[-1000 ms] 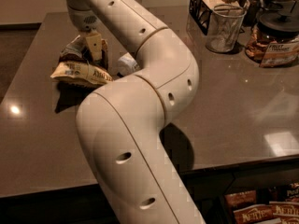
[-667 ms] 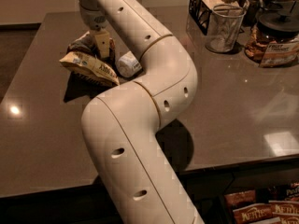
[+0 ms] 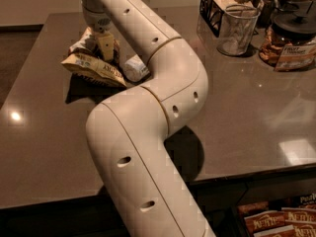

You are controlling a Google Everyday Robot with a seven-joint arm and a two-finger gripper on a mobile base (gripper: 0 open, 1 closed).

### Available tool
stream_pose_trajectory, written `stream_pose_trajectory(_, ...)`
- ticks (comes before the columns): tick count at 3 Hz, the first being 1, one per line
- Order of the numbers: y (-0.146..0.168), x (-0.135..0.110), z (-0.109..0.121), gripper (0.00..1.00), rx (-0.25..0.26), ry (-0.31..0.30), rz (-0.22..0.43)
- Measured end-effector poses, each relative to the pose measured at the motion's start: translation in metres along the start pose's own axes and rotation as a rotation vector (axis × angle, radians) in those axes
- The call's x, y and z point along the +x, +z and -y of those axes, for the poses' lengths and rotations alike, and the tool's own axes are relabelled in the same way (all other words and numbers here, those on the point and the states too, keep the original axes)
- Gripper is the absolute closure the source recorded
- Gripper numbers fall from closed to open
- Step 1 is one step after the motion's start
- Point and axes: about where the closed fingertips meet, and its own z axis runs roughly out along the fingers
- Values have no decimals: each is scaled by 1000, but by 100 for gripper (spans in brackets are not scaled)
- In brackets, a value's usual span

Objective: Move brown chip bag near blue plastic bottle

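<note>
The brown chip bag (image 3: 93,67), crinkly with cream-yellow edges, is tilted just above the dark table (image 3: 44,147) at the far left and casts a shadow under it. My gripper (image 3: 104,48) comes down onto the bag's top from the arm overhead and is opening. One cream finger (image 3: 105,46) shows against the bag. The blue plastic bottle (image 3: 134,67) is a small whitish shape right beside the bag's right edge. My arm hides part of it.
A wire mesh cup (image 3: 238,29) and a black wire basket (image 3: 213,6) stand at the back right. A dark-lidded jar (image 3: 295,21) and a snack pack (image 3: 292,53) stand beyond them. My arm's big elbow (image 3: 148,132) crosses the table's middle. Snack boxes (image 3: 276,216) sit below the front edge.
The gripper has moved right and a little farther back with the chip bag in it, bringing the bag up against the bottle's side.
</note>
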Motion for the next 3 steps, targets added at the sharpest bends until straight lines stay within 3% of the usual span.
stream_pose_trajectory(1, 4, -1, 4, 4, 14, 0, 3)
stream_pose_trajectory(3, 9, -2, 8, 0, 25, -1, 6)
